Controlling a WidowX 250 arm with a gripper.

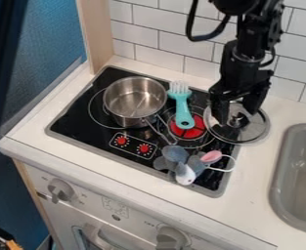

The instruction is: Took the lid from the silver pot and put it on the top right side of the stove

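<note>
Your gripper [234,113] was wide open, empty above the lid [251,131]; you needed to rise straight, clearing the knob [234,121].

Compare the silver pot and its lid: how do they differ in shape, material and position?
The silver pot is deep and walled, while the lid is a shallow disc. The pot is opaque metal; the lid has a see-through panel. The pot is at the stove's back left, whereas the lid is at its right edge, beneath the gripper. Both are round.
</note>
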